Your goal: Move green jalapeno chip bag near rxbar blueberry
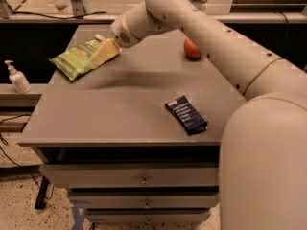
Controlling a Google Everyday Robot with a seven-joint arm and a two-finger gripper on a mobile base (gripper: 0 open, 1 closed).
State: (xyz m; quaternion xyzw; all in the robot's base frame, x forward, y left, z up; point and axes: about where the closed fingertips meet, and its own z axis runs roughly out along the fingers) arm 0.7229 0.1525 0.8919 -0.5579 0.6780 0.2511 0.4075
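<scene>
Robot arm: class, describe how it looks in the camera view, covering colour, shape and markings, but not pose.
The arm is built of smooth, cream-white, rounded tubular segments, with small dark dots along the casing and a thin tan band near one joint. Its end effector, over the green jalapeno chip bag, is pale yellow-tan.
</scene>
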